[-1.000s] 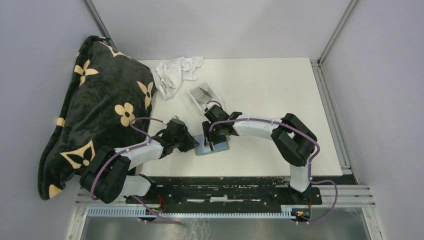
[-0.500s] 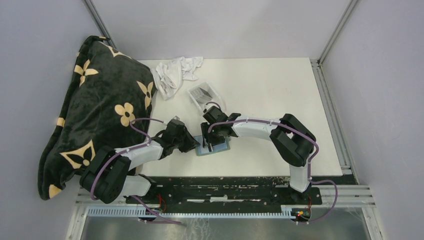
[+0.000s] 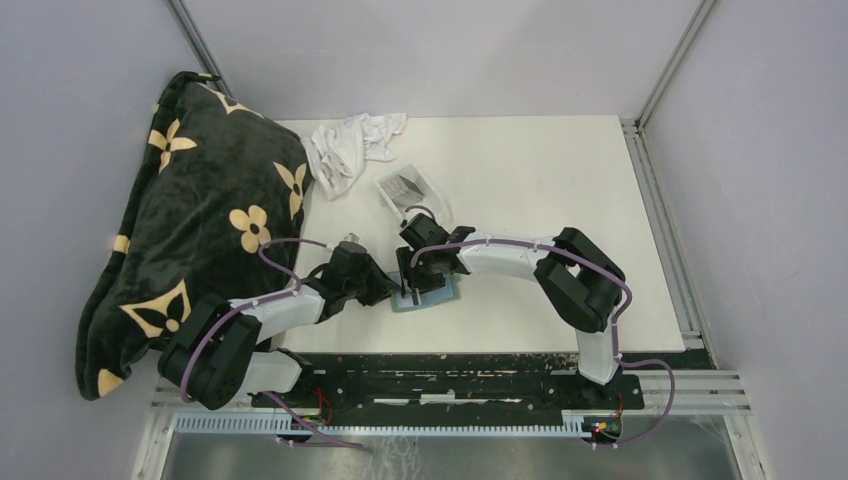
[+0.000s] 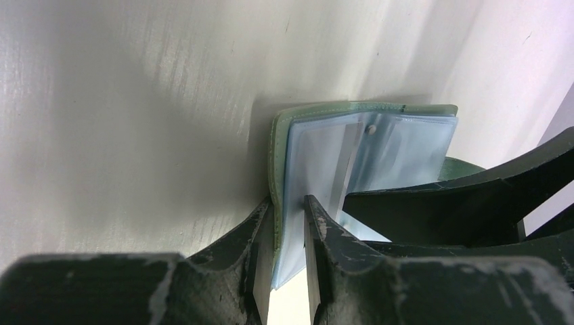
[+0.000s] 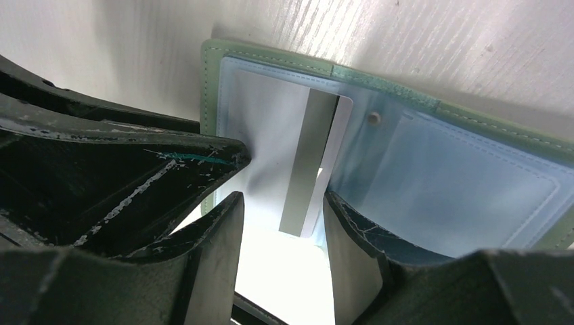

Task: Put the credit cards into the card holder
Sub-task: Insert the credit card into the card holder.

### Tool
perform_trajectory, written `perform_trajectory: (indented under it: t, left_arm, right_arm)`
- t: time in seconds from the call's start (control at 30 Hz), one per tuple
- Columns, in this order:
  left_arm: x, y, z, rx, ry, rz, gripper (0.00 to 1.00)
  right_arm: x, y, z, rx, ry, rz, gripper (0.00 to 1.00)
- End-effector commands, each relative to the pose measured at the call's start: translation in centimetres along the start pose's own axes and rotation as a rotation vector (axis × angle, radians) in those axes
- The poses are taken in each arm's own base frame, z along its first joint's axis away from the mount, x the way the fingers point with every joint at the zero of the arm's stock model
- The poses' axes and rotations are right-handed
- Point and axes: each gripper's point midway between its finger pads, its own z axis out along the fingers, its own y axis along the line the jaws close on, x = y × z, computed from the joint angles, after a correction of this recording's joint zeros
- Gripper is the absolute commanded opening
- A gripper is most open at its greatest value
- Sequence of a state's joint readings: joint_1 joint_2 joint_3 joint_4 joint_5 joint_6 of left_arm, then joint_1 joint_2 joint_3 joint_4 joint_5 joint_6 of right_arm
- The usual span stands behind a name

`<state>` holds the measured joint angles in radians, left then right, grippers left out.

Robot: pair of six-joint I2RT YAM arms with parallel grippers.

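The card holder [image 3: 441, 292] lies open near the table's front edge, grey-green outside and light blue inside [image 5: 460, 176]. My left gripper [image 4: 288, 206] is slightly open around the edge of its left flap. A credit card [image 5: 315, 156], white with a grey stripe, lies lengthwise on the holder's left panel. Its far part sits in that panel's pocket. My right gripper [image 5: 281, 203] straddles the card's near end, fingers against its two long edges. From above, the left gripper [image 3: 388, 292] and the right gripper [image 3: 415, 287] meet over the holder.
A clear plastic tray [image 3: 410, 195] with grey flat cards in it stands behind the holder. A crumpled white cloth [image 3: 350, 145] lies at the back left. A big dark pillow with gold flowers [image 3: 190, 230] covers the table's left side.
My right gripper has shifted slightly to the left. The grips look the same.
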<state>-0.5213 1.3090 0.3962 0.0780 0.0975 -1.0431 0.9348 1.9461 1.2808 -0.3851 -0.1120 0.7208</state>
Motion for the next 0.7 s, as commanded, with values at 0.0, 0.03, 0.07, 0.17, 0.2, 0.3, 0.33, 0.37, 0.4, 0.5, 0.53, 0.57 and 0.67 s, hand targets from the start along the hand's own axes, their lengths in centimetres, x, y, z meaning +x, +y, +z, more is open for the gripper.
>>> perform_trajectory:
  t: [0.0, 0.03, 0.07, 0.17, 0.2, 0.3, 0.33, 0.37, 0.4, 0.5, 0.53, 0.57, 0.67]
  left_arm:
    - [2.8, 4.0, 0.0, -0.121, 0.090, -0.045, 0.31]
    - [2.8, 3.8, 0.1, -0.116, 0.091, -0.044, 0.31]
    - [2.9, 3.8, 0.1, -0.112, 0.093, -0.045, 0.31]
    - [3.0, 3.7, 0.3, -0.107, 0.101, -0.040, 0.31]
    - [3.0, 3.7, 0.4, -0.109, 0.102, -0.036, 0.31]
    - [2.9, 4.0, 0.5, -0.126, 0.101, -0.025, 0.31]
    - [2.8, 4.1, 0.4, -0.134, 0.099, -0.021, 0.31]
    - [2.7, 4.2, 0.4, -0.141, 0.094, -0.015, 0.31]
    - [2.6, 4.2, 0.3, -0.145, 0.090, -0.009, 0.32]
    - [2.1, 4.3, 0.1, -0.163, 0.075, 0.006, 0.35]
    - [2.0, 4.3, 0.0, -0.169, 0.071, 0.013, 0.36]
    - [1.8, 4.1, 0.0, -0.169, 0.067, 0.019, 0.38]
    - [1.5, 3.9, 0.0, -0.172, 0.063, 0.032, 0.44]
  right_arm:
    - [-1.0, 2.9, -0.2, -0.072, -0.021, -0.019, 0.52]
    - [-1.0, 3.0, -0.2, -0.073, -0.022, -0.021, 0.52]
    - [-1.0, 3.1, -0.2, -0.074, -0.020, -0.023, 0.52]
    - [-1.2, 3.1, -0.3, -0.071, -0.021, -0.032, 0.53]
    - [-1.2, 3.1, -0.4, -0.069, -0.021, -0.036, 0.53]
    - [-1.4, 3.1, -0.8, -0.064, -0.029, -0.051, 0.53]
    - [-1.6, 3.0, -1.0, -0.057, -0.037, -0.058, 0.53]
    - [-1.6, 2.7, -1.2, -0.043, -0.042, -0.067, 0.53]
    - [-1.8, 2.6, -1.4, -0.035, -0.049, -0.075, 0.53]
    - [-2.3, 2.1, -2.0, -0.009, -0.069, -0.090, 0.54]
    - [-2.5, 1.9, -2.2, -0.004, -0.073, -0.091, 0.54]
    - [-2.7, 1.8, -2.4, 0.002, -0.078, -0.096, 0.54]
    - [-3.3, 1.2, -2.9, 0.020, -0.094, -0.102, 0.54]
